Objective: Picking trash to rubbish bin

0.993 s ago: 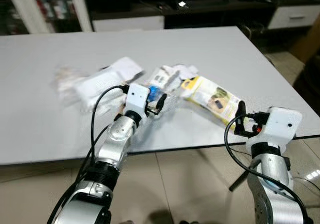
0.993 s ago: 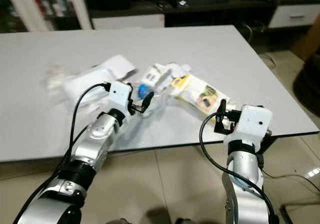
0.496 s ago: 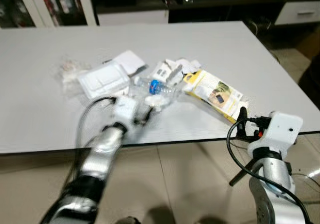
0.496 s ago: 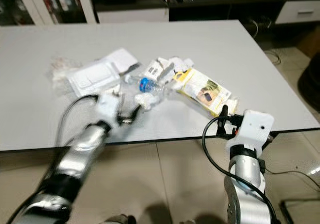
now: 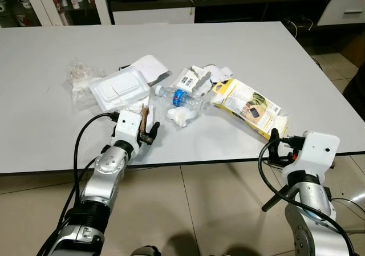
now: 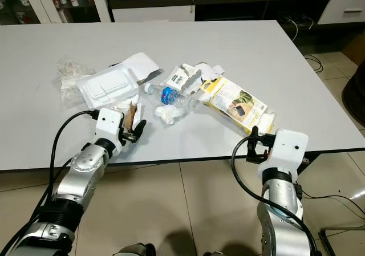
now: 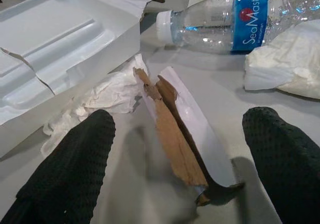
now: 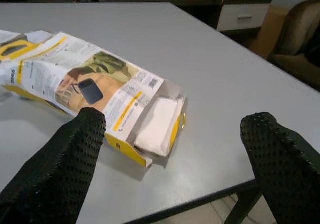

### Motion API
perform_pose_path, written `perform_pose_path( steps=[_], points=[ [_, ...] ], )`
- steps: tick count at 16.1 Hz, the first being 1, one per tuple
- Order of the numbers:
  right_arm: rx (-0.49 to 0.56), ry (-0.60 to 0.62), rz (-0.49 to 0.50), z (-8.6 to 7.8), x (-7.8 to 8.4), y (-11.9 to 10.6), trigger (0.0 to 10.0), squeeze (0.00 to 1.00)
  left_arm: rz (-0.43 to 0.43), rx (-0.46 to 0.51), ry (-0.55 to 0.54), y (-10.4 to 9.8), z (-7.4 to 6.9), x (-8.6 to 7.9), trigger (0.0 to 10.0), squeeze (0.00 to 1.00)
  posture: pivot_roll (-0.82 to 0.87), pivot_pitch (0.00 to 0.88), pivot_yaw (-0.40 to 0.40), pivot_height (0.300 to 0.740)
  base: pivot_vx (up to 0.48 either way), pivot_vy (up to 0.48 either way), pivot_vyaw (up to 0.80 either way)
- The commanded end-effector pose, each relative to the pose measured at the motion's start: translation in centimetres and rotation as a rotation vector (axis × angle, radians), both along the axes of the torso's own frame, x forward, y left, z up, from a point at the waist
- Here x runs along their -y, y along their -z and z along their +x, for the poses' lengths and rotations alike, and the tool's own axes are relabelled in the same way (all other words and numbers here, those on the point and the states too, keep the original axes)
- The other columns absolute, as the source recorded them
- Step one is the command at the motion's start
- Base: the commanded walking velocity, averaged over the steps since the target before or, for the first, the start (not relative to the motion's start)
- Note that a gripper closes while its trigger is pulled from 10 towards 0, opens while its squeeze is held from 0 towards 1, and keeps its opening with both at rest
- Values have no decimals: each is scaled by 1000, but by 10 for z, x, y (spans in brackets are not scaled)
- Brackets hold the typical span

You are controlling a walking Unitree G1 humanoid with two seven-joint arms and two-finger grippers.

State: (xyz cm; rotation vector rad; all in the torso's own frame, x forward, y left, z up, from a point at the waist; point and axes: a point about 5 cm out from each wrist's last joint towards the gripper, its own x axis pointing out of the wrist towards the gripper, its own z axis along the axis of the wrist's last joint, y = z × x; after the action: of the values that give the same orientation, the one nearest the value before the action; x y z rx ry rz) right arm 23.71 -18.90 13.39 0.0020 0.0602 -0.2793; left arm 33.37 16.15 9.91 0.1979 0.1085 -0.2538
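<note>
We see a smooth matt grey surface (image 5: 256, 56), a clear glossy plastic bottle (image 7: 235, 22), a white foam clamshell box (image 7: 55, 39), crumpled white tissue (image 7: 107, 97) and torn brown cardboard (image 7: 172, 139).

Two jointed silver arms are seen, each capped by a white boxy wrist housing, looped by black cables, and ended in textured black fingers (image 7: 75, 169).

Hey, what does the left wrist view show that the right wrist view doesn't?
Left wrist view: the left gripper open around a torn brown-and-white card scrap, with a white foam box, crumpled tissue and a blue-labelled water bottle. Right wrist view: the right gripper open, facing a yellow-and-white carton with its end flap open near the table's edge. Both share the grey table and open black fingers.
</note>
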Motion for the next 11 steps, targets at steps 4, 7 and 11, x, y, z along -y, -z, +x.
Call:
perform_pose_path(
  steps=[4,7,11],
  points=[
    [-46,34,18,-10,9,7,10000,0,33,-38,68,-2,-13,-14,10000,0,129,211,14,740,0,0,0],
    [-56,52,33,-11,17,8,10000,0,77,-55,121,-6,-18,-20,10000,0,137,222,19,740,0,0,0],
    [-42,48,26,-5,25,3,10000,0,49,-58,221,-14,-19,-13,10000,0,160,226,22,740,0,0,0]
  ],
)
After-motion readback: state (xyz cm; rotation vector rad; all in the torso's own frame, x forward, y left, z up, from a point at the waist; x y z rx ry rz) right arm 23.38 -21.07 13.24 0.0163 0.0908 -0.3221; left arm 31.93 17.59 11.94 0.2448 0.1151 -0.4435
